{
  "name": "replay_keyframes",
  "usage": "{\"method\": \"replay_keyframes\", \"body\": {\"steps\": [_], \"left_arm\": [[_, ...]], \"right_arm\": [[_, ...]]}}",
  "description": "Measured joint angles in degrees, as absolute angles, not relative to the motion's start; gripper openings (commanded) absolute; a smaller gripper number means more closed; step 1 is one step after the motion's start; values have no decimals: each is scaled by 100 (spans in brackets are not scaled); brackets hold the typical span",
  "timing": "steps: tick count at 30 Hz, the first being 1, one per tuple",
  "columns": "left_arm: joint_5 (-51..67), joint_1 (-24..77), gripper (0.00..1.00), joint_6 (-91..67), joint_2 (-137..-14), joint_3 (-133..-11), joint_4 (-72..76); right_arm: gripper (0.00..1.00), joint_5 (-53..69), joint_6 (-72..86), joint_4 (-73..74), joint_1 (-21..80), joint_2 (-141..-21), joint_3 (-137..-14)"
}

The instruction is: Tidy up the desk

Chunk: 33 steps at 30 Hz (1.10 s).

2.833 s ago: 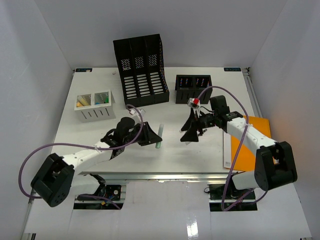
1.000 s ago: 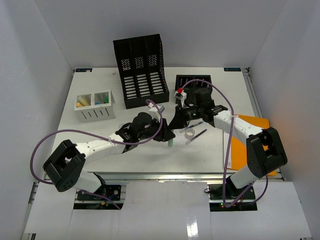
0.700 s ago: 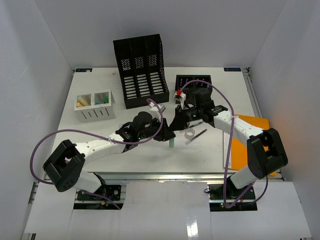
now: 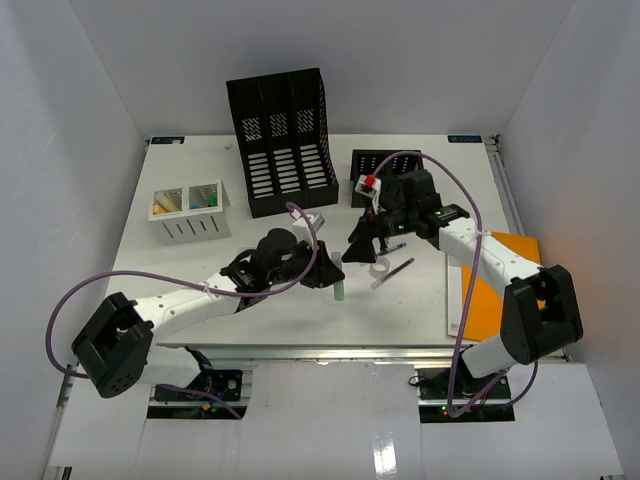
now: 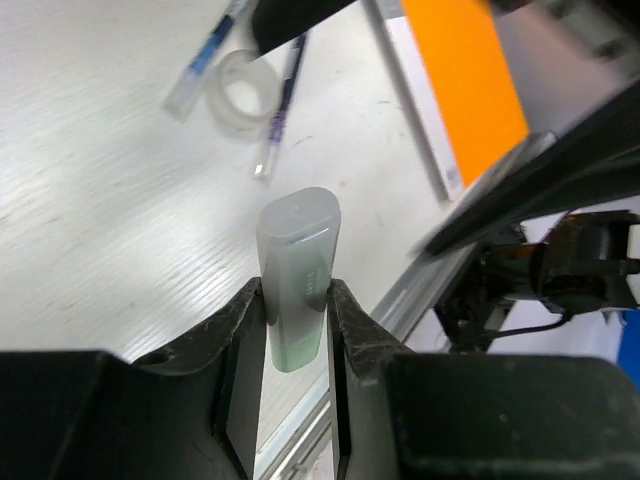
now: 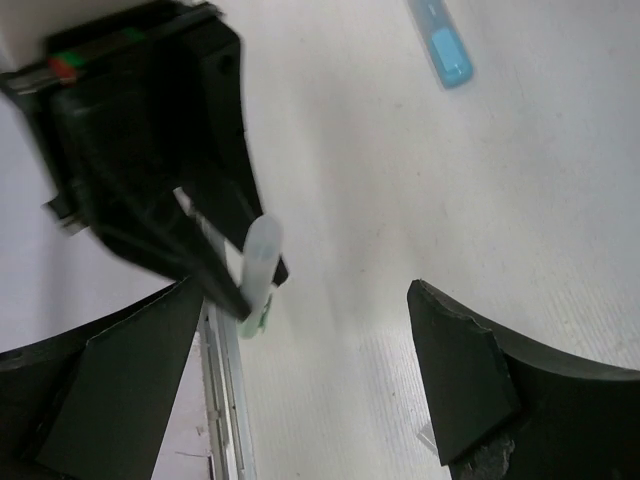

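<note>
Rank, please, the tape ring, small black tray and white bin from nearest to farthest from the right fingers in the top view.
1. tape ring, close beside the right fingers
2. small black tray, farther back
3. white bin, far left

Robotics lab test cell, set up as a mock office desk.
Plain white panels (image 4: 80, 120) box in the back and both sides. The desk (image 4: 180, 270) is a bare white top with a silver metal rail (image 4: 330, 350) at its near edge. Two white-and-black robot arms, left arm (image 4: 190, 298) and right arm (image 4: 485, 255), are bolted there, trailing purple cables (image 4: 130, 274). Props are office stuff: black three-slot magazine file (image 4: 285, 140), small black tray (image 4: 372, 165), white bin (image 4: 190, 215) with coloured items inside, orange folder (image 4: 478, 305), a tape ring (image 4: 380, 266), two pens (image 4: 393, 272), a pale green marker (image 5: 297, 280). Mounting hardware (image 4: 215, 382) and wiring show below the desk edge.
</note>
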<state>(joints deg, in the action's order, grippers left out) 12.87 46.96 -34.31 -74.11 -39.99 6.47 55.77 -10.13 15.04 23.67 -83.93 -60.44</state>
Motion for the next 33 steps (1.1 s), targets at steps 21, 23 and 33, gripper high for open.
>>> {"method": "replay_keyframes", "body": {"steps": [21,23,33], "left_arm": [[-1711,1343,0,-2140,-6549,-6059,-2018],[-1973,949,0,-2017,-6564,-6276,-1949],[-2466,-520,0,-1674,-7501,-6680,-1459]], "right_arm": [[90,7015,-2145,1463,1323,-7172,-4899],[90,7067,-2162,1462,1290,-7172,-4887],[90,7257,-2217,1448,1162,-7142,-4884]]}}
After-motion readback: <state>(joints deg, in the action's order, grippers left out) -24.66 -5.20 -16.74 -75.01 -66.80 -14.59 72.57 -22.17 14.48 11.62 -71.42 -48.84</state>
